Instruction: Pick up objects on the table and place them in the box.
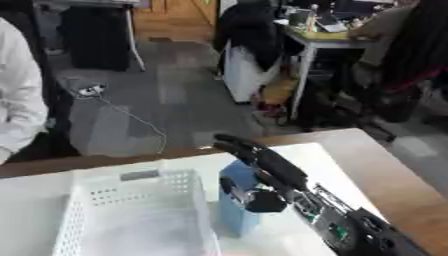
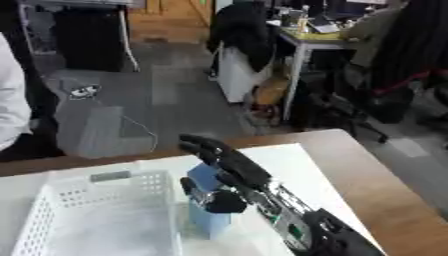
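Your right hand (image 1: 262, 175) has its fingers open beside the blue object (image 1: 234, 200), which stands just beside the right wall of the white basket (image 1: 131, 220), so there is little gap to pass between them. Above the basket the way in is open. To the basket's right are the blue object and your right hand.

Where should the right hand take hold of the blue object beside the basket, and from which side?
The blue object stands upright just right of the white basket. Best gripped across its upper body from the right, where the right hand already is; the basket wall blocks its left side.
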